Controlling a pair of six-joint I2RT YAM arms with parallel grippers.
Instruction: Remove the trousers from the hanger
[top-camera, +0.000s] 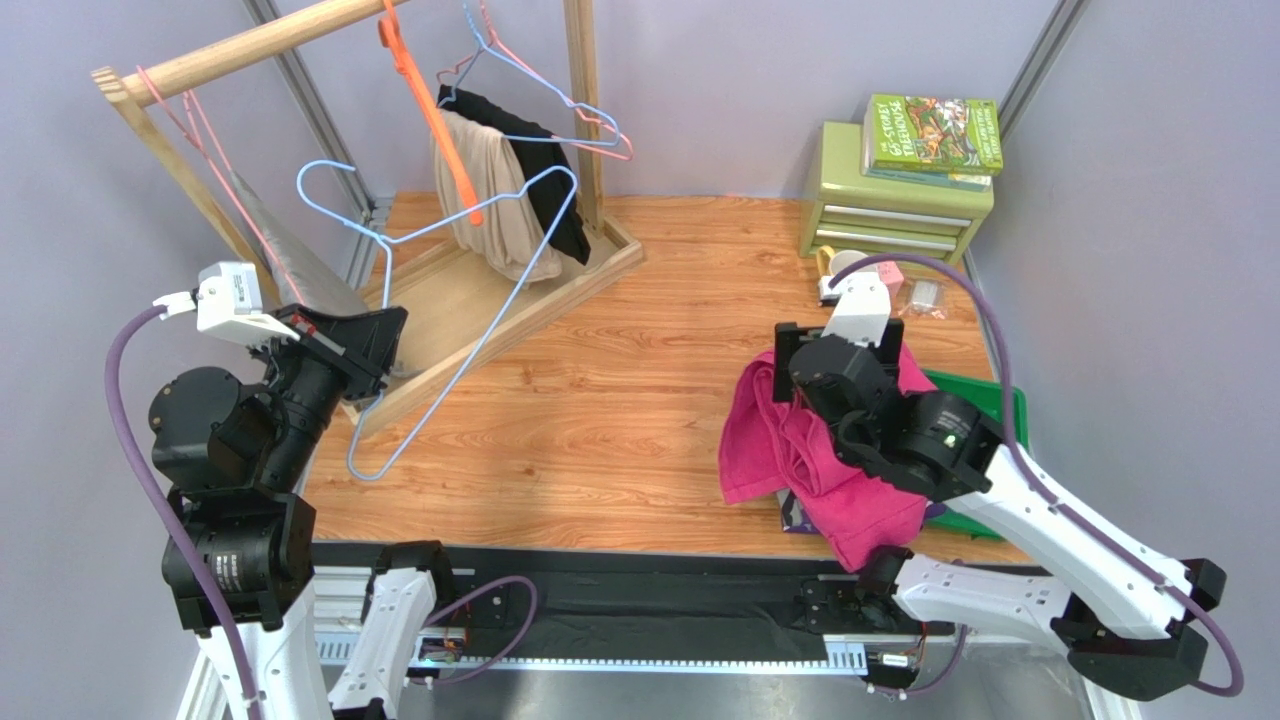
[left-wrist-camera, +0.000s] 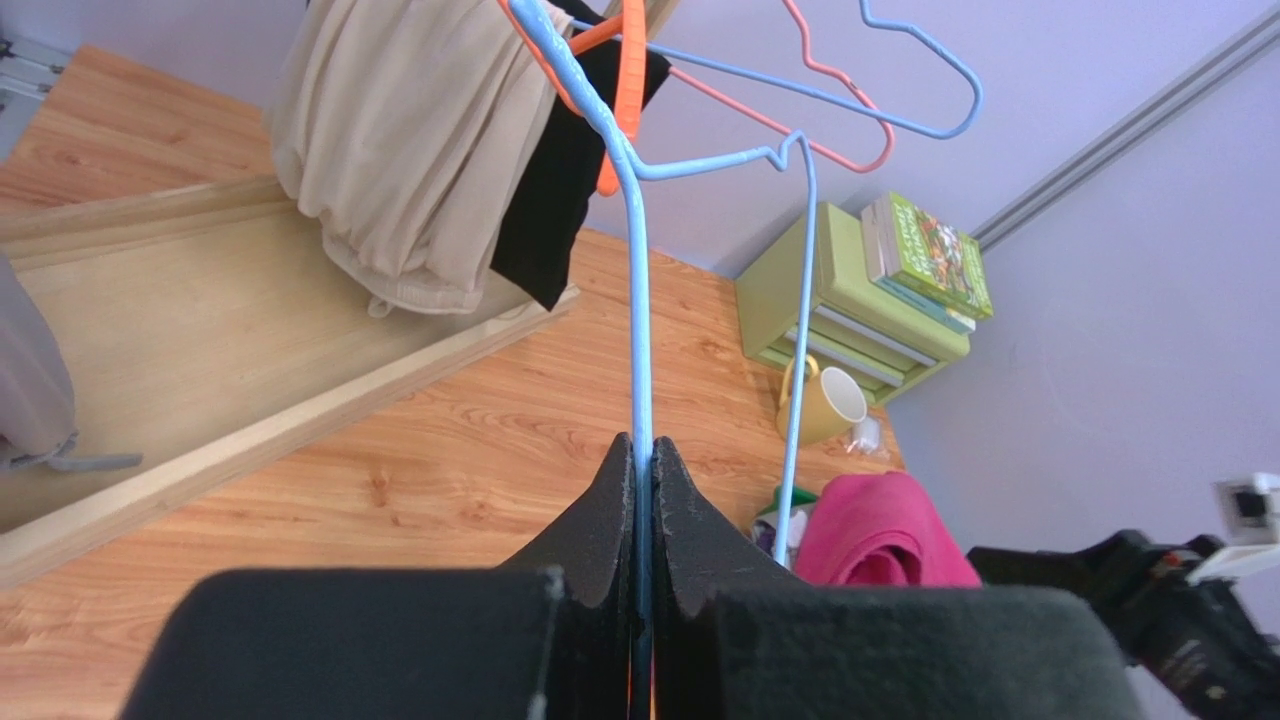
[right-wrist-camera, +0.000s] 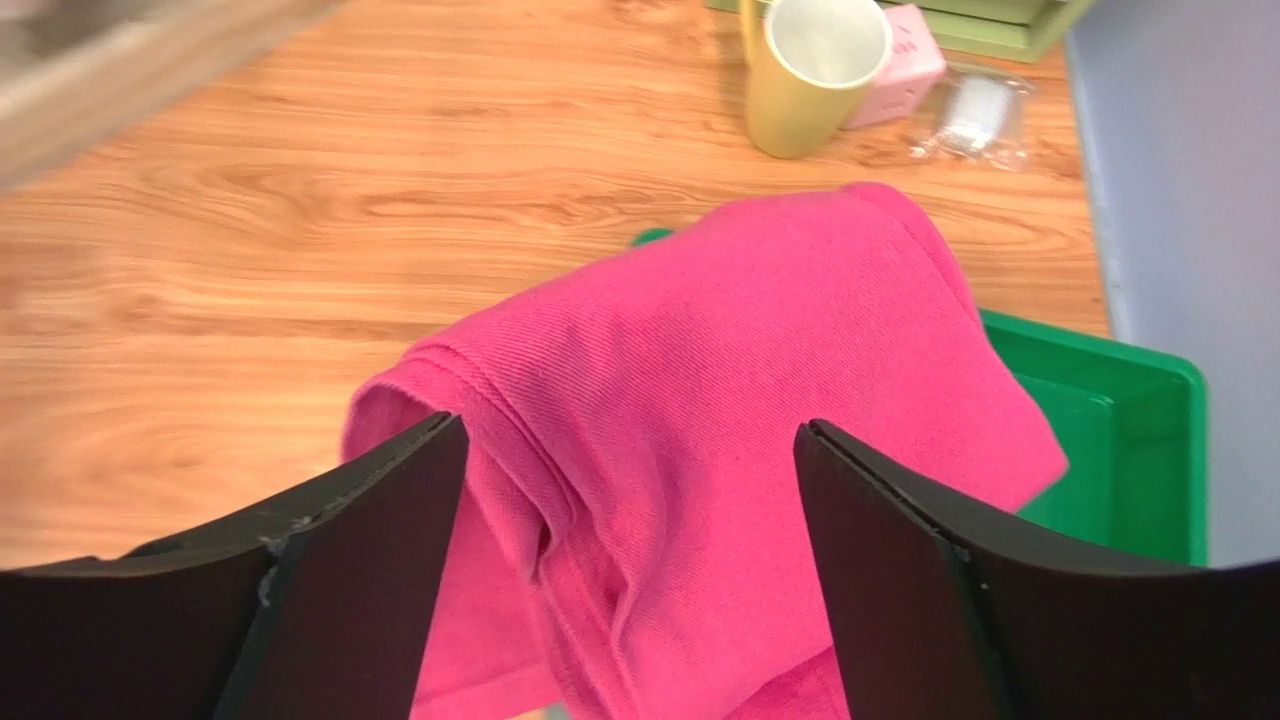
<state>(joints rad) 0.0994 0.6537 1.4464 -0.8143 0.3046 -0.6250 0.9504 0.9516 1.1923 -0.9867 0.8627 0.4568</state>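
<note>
In the lower right of the top view, the magenta trousers (top-camera: 804, 450) lie in a loose heap on the table (top-camera: 631, 390), off any hanger. Their right edge lies over the rim of a green tray (top-camera: 1004, 402). A small purple-and-white patch at the heap's lower edge looks like the camouflage trousers (top-camera: 792, 516). It is mostly covered by the pink cloth and too little shows to tell how it lies.

The right gripper (right-wrist-camera: 628, 435) hovers just above the pink heap. In the right wrist view its jaws stand wide apart, one at each lower corner of the frame with pink cloth showing in the gap between them, and they grasp nothing. Whether the tips touch the cloth I cannot tell.

At the left of the top view, the left gripper (top-camera: 365, 339) holds a bare blue hanger (left-wrist-camera: 636, 300) by its wire. In the left wrist view the jaws are pressed together on that wire, which runs straight up from between them. The hanger carries no cloth, and its lower end slants down over the table towards the bottom of the top view.

A wooden rack (top-camera: 256, 53) stands in the upper left of the top view. From its rail hang a beige garment (top-camera: 489, 195) behind a bare orange hanger (top-camera: 436, 120) and, just right of it, a black garment (top-camera: 559, 203).

In the upper right, a green drawer unit (top-camera: 894, 210) with books (top-camera: 932, 135) on top stands at the table's far edge, and a mug (right-wrist-camera: 804, 68) sits just in front of it.
</note>
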